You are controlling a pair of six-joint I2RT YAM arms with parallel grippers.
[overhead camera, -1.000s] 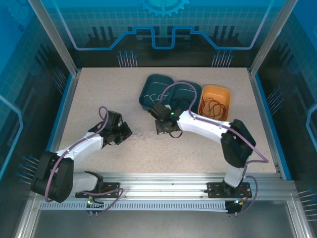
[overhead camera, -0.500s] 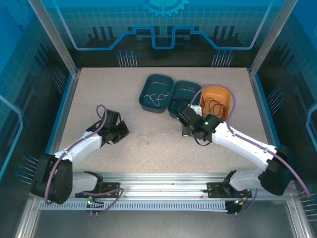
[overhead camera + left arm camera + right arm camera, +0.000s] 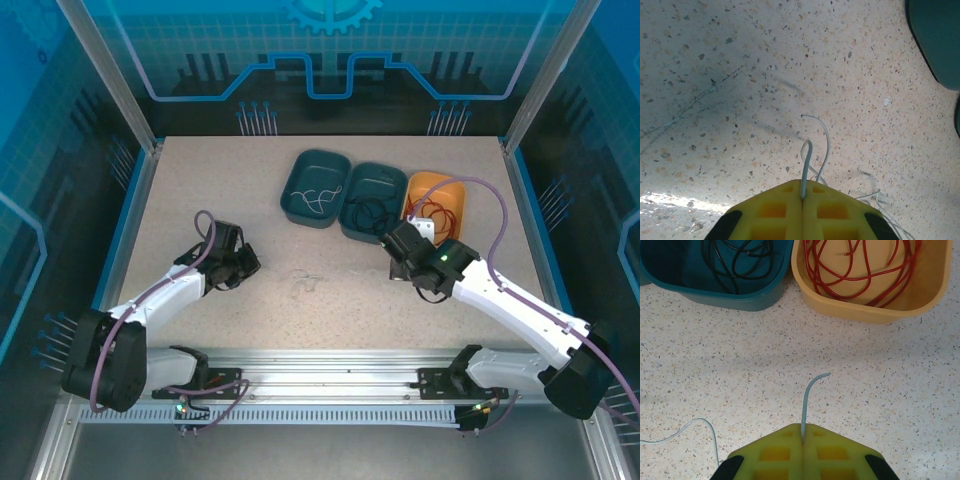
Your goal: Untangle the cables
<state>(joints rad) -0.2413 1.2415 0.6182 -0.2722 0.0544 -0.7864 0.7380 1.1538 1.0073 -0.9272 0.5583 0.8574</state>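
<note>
A thin white/grey cable [image 3: 304, 282] lies slack on the speckled table between my two grippers. My left gripper [image 3: 247, 267] is shut on one stretch of it; in the left wrist view the cable [image 3: 806, 159] loops up out of the closed yellow fingers [image 3: 775, 212]. My right gripper [image 3: 402, 246] is shut on the cable's other end [image 3: 807, 399], just in front of the trays. The black cable [image 3: 735, 260] is coiled in a teal tray [image 3: 715, 292]. The red cable [image 3: 860, 267] fills the orange tray [image 3: 865, 312].
Three trays stand in a row at the back: a teal one [image 3: 300, 180] holding a thin white wire [image 3: 318, 198], a second teal one [image 3: 360, 228] and the orange one [image 3: 452, 186]. Metal rails and blue walls frame the table.
My right arm has swung from beside the left teal tray over to the front of the orange tray, carrying the cable end. The left arm has barely moved.
</note>
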